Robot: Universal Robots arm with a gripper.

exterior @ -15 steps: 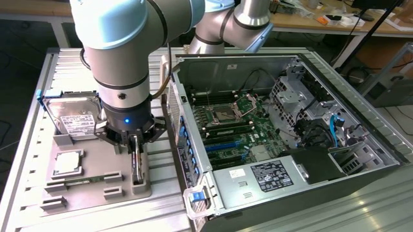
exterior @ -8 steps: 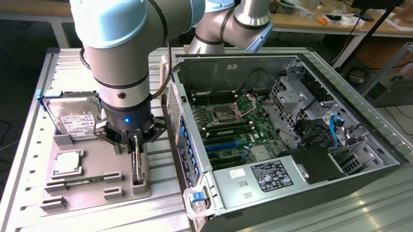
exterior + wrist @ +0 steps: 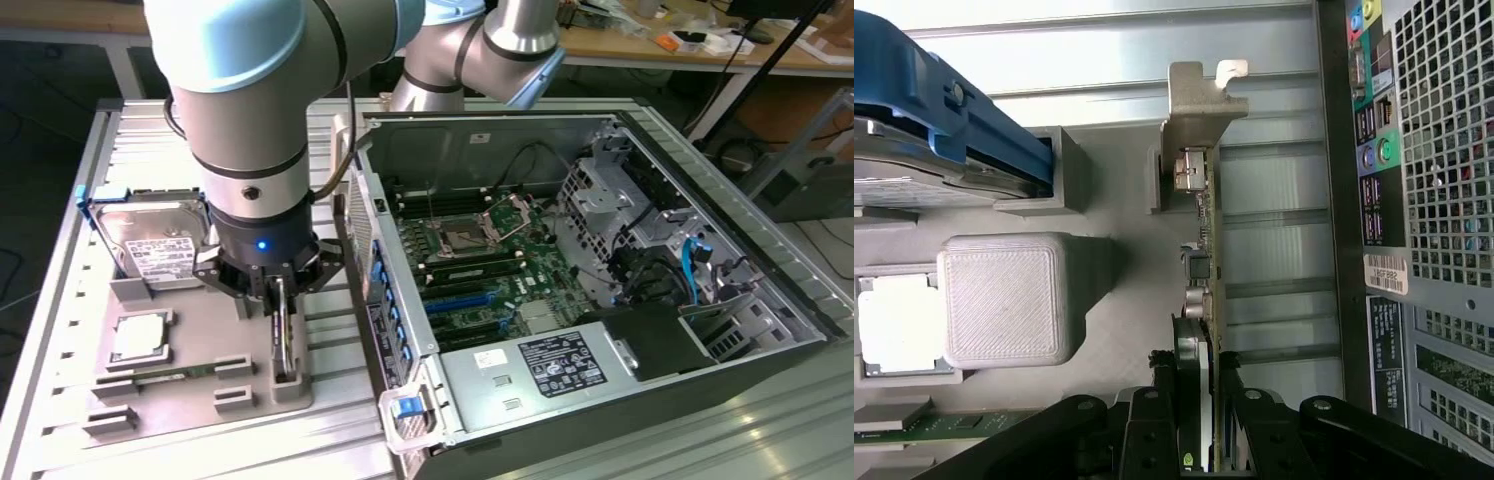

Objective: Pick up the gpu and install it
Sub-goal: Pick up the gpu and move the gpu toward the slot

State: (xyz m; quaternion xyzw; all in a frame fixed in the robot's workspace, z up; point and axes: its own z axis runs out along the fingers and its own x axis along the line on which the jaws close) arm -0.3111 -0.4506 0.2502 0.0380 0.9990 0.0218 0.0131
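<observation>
The gpu (image 3: 282, 345) stands on edge in a slot of the grey holder tray (image 3: 174, 405), beside the open computer case (image 3: 574, 270). In the wrist view the gpu (image 3: 1204, 250) is a thin dark card with its silver bracket (image 3: 1194, 120) at the far end. My gripper (image 3: 278, 300) reaches straight down onto the card's upper edge. The gripper (image 3: 1197, 400) has a black finger (image 3: 1159, 400) pressed against each face of the card, so it is shut on it. The card still sits in the tray.
On the tray are a silver hard drive (image 3: 160, 245) in a blue frame, a square silver-topped chip (image 3: 140, 338) and a green memory stick (image 3: 160, 375). The case's rear wall (image 3: 1424, 200) stands close beside the card. The motherboard (image 3: 494, 270) lies exposed inside.
</observation>
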